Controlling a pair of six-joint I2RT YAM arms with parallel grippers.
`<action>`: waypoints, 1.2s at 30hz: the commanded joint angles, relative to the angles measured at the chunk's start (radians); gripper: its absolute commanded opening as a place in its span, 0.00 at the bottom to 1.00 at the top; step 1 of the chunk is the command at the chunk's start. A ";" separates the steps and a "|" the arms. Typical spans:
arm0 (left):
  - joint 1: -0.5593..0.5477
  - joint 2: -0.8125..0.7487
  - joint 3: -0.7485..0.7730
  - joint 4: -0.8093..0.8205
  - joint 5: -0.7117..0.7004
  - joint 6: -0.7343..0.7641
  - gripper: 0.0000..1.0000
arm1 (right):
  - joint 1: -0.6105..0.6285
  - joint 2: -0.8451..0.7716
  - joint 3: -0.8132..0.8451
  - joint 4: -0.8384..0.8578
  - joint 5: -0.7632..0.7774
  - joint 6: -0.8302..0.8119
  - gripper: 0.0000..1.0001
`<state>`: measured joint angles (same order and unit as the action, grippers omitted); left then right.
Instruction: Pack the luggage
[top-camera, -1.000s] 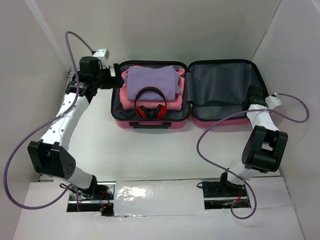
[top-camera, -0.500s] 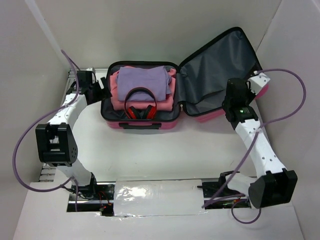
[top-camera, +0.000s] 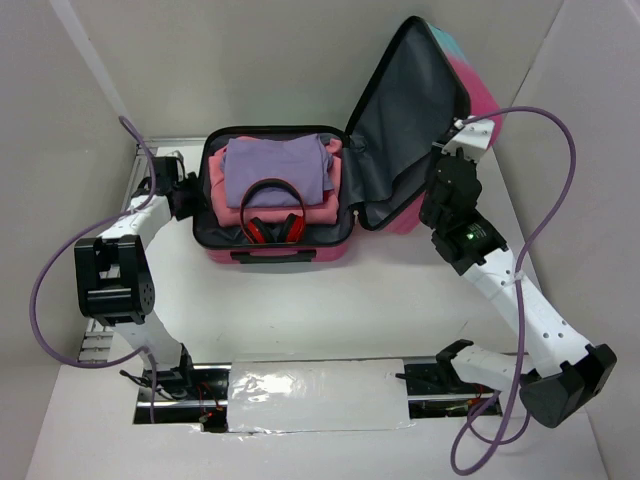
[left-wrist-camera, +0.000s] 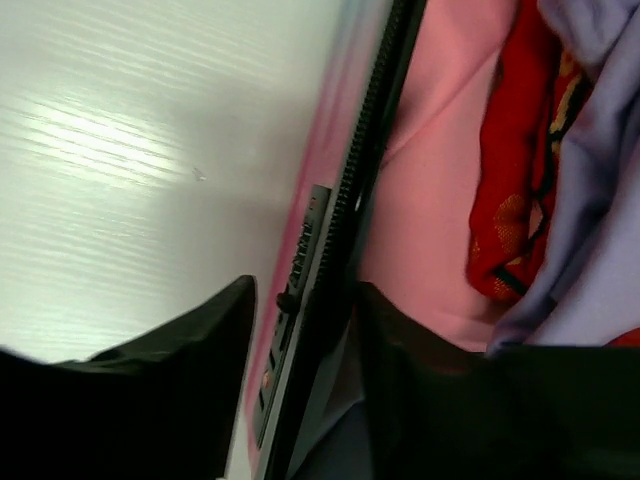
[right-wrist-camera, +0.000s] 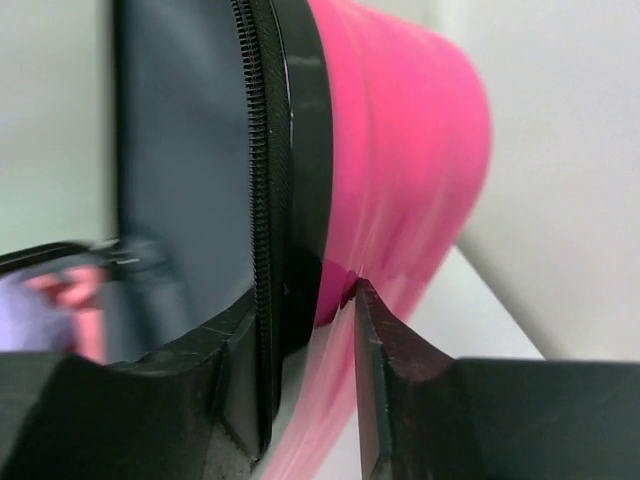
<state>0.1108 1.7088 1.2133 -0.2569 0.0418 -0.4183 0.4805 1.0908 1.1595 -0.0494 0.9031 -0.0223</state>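
The luggage (top-camera: 282, 250) lies open on the table, its base holding a folded purple garment (top-camera: 275, 170) on a pink one (top-camera: 226, 200). Red headphones (top-camera: 275, 222) rest on top at the front. The grey-lined lid (top-camera: 400, 120) stands steeply tilted up on the right. My right gripper (top-camera: 437, 190) (right-wrist-camera: 305, 300) is shut on the lid's rim, one finger on the lining and one on the pink shell (right-wrist-camera: 400, 150). My left gripper (top-camera: 190, 200) (left-wrist-camera: 305, 290) straddles the base's left rim (left-wrist-camera: 370, 120) and is closing on it, one finger outside and one inside.
White walls (top-camera: 560, 150) close in the table at the back and both sides, and the raised lid stands near the right one. Purple cables (top-camera: 545, 170) loop off both arms. A foil-covered strip (top-camera: 315, 395) lies between the arm bases at the near edge.
The lid has swung from flat up to a steep tilt with the right gripper on its rim. The luggage slid left. The left gripper's jaws narrowed around the base's left rim.
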 joint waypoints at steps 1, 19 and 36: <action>-0.006 0.020 -0.052 0.111 0.107 0.019 0.53 | 0.159 -0.009 0.068 0.097 -0.490 -0.094 0.00; -0.307 0.069 -0.029 0.211 0.208 0.045 0.41 | 0.536 0.024 -0.101 0.309 -0.498 -0.202 0.00; -0.237 0.153 0.130 -0.151 -0.025 0.024 0.23 | 0.279 0.103 0.181 -0.421 -0.012 0.542 0.09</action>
<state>-0.1337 1.8400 1.3151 -0.2913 0.0353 -0.4225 0.8127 1.2449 1.3903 -0.3290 0.7990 0.3233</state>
